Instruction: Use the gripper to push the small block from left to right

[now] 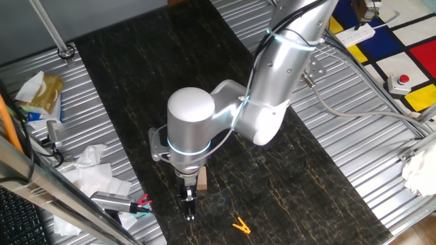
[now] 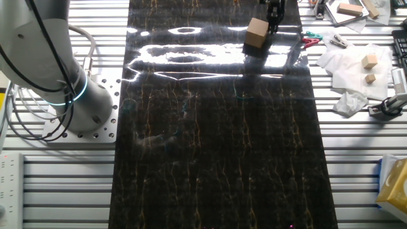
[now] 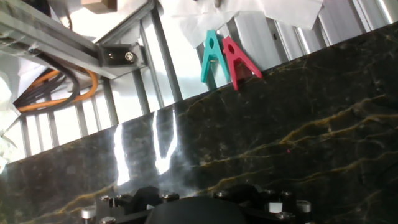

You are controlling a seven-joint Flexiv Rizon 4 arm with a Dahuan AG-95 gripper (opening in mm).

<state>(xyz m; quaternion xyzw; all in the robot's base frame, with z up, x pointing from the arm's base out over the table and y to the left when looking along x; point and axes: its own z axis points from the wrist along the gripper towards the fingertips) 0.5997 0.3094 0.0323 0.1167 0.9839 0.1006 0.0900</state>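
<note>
Nearest you, the yellow clip lies on the dark mat. Just beyond it, your gripper hovers fingers-down above the mat; you cannot tell how its jaws are set. The small block sits right beside them, seemingly touching.

A ribbed metal table carried a dark marbled mat, on which sat a small wooden block and an orange clip, with crumpled tissues on the bare metal alongside.
</note>
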